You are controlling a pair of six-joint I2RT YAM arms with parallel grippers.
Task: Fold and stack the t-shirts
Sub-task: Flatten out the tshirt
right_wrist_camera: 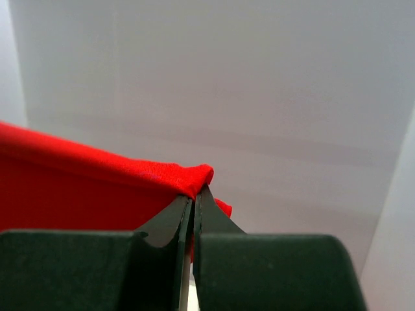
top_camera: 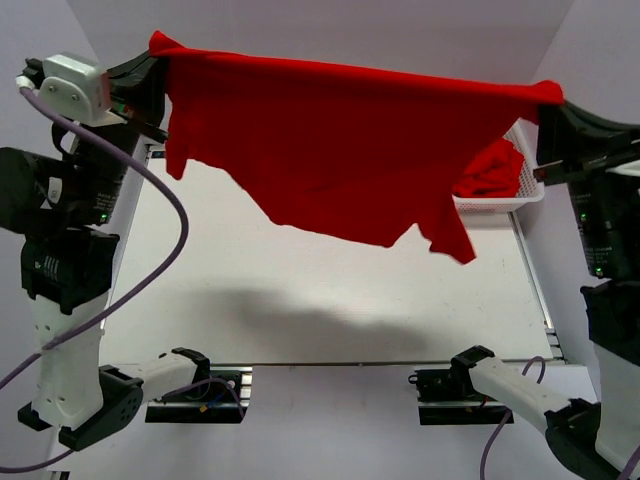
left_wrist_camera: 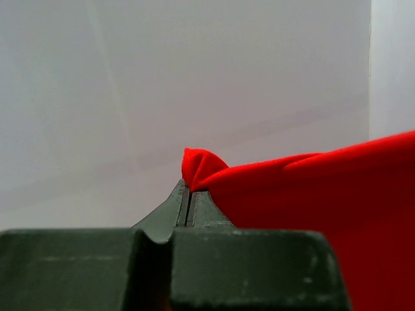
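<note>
A bright red t-shirt (top_camera: 340, 150) hangs stretched high above the table between both arms, its lower edge dangling free. My left gripper (top_camera: 160, 50) is shut on its top left corner; in the left wrist view the gripper (left_wrist_camera: 189, 192) pinches a small fold of the red t-shirt (left_wrist_camera: 311, 194). At the top right my right gripper (top_camera: 548, 100) is shut on the other corner, and the right wrist view shows that gripper (right_wrist_camera: 196, 193) with the red t-shirt (right_wrist_camera: 78, 181) clamped at its tips. Another red t-shirt (top_camera: 492, 170) lies crumpled in the basket.
A white lattice basket (top_camera: 500, 205) stands at the table's back right, partly hidden behind the hanging cloth. The white table (top_camera: 330, 300) lies below, with the shirt's shadow on it. Both arm bases sit at the near edge.
</note>
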